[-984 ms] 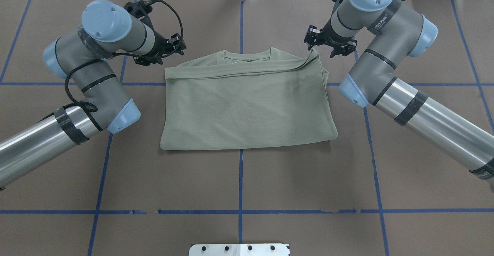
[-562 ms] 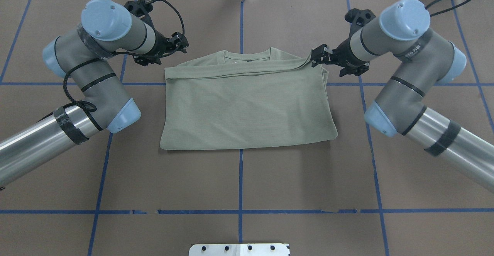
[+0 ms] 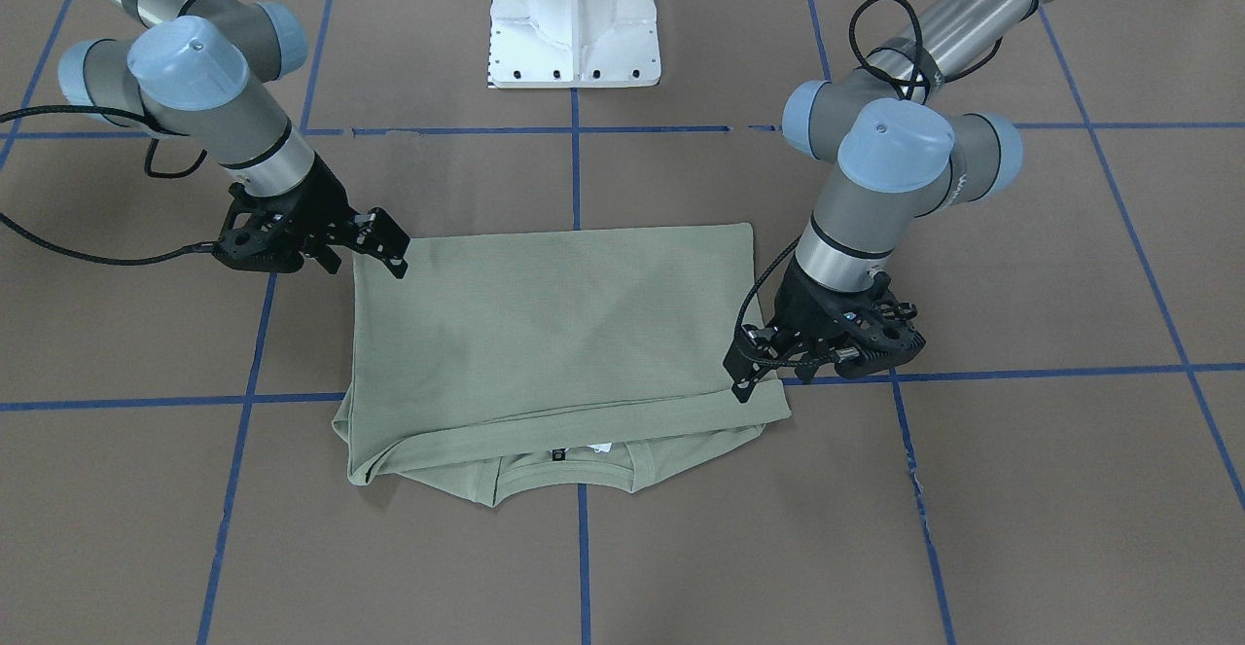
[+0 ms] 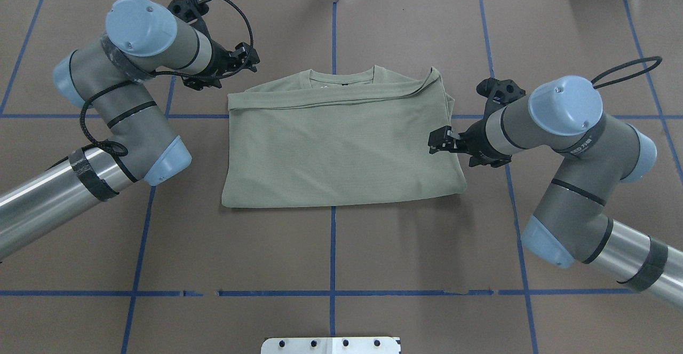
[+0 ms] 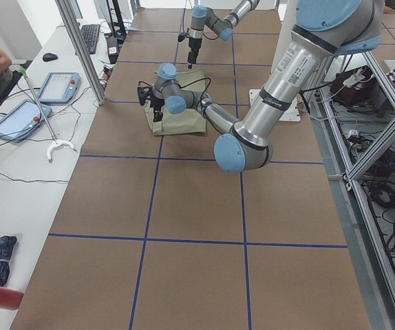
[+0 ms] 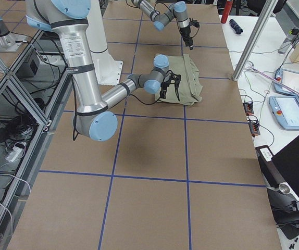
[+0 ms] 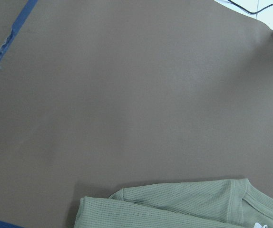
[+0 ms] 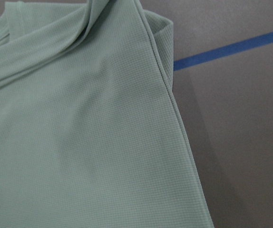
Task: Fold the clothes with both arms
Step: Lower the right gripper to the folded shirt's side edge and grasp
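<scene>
Black fingers are seen spread apart on the right claw, which is poised at the right edge of the sage-green shirt, towards the corner on the robot's side, with nothing gripped; whether the cloth is touched cannot be told. The left claw is likewise parted and empty, held just beside the shirt's far left corner. The shirt is laid flat as a rough rectangle at the middle of the brown table, its collar turned away from the robot and a folded band drawn across below it. Blue tape lines are crossed under the cloth. A white base is fixed at the robot's side.
</scene>
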{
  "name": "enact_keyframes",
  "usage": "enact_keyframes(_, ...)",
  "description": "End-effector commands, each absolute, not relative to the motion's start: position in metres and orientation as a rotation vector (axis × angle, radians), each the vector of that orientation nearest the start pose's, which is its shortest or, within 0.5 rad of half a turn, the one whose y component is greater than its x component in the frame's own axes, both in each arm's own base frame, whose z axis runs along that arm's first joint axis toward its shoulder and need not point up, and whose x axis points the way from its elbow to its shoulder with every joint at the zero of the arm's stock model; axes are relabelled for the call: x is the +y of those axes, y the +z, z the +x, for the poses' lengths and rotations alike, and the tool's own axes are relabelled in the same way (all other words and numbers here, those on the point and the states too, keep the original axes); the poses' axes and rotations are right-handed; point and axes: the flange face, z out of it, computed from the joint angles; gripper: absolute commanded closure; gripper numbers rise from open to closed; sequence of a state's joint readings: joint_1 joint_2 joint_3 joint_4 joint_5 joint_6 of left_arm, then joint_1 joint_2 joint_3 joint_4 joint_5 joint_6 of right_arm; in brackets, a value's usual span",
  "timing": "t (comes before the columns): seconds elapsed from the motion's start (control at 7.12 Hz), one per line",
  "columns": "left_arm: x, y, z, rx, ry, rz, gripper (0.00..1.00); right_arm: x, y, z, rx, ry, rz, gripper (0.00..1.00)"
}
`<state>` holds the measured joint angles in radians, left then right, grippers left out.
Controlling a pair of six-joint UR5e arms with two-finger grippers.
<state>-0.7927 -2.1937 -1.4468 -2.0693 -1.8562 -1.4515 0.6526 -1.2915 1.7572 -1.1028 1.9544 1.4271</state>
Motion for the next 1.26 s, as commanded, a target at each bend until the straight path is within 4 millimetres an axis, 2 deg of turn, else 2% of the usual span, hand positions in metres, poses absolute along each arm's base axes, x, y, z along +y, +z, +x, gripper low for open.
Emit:
enact_keyframes(0.0, -0.59, 0.286, 0.434, 1.019, -0.471, 0.206, 0.09, -0.429, 0.389, -0.441, -0.946, 0.277, 0.024, 0.0)
enact_keyframes(0.42, -0.589, 0.284, 0.436, 1.022, -0.467, 0.206, 0.09, -0.424, 0.401, -0.435, -0.933, 0.276, 0.006, 0.0)
enact_keyframes(0.7, -0.589, 0.286, 0.435, 1.02, -0.468, 0.206, 0.09, -0.418, 0.397, -0.438, -0.945, 0.26, -0.012, 0.01)
enact_keyframes(0.84, -0.589, 0.285, 0.435, 1.021, -0.469, 0.208, 0.09, -0.418, 0.397, -0.437, -0.947, 0.257, -0.015, 0.17)
enact_keyframes(1.12, -0.589, 0.285, 0.435, 1.021, -0.468, 0.207, 0.09, -0.417, 0.395, -0.436, -0.95, 0.255, -0.014, 0.85)
